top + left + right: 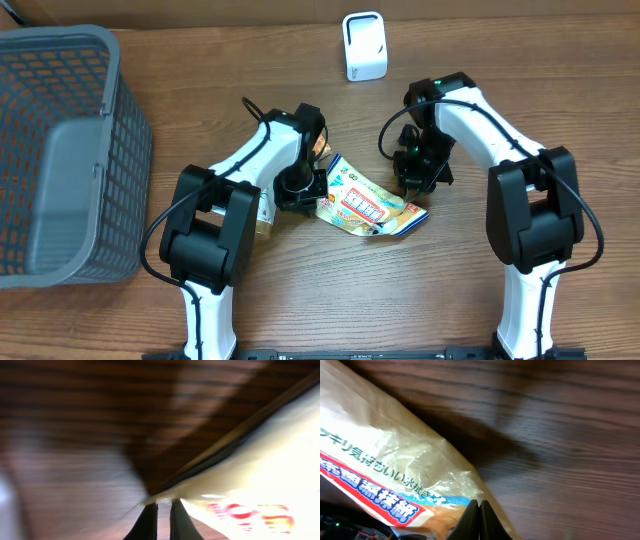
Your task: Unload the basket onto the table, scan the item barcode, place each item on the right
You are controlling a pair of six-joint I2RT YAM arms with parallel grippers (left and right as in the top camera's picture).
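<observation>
At counter centre, a packet, likely light, crinkly, slippery; left gripper and right gripper each pinch a thin edge.

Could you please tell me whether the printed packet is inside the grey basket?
No, the packet is out over the wooden table, clearly apart from the basket.

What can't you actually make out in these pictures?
- Barcode: none shows on the packet in any view; maybe underneath.
- Left wrist view: blurred, packet print unreadable.
- Overhead: left gripper and right gripper tips, hidden under their own housings.
- Basket: cut off by overhead's left edge.
</observation>
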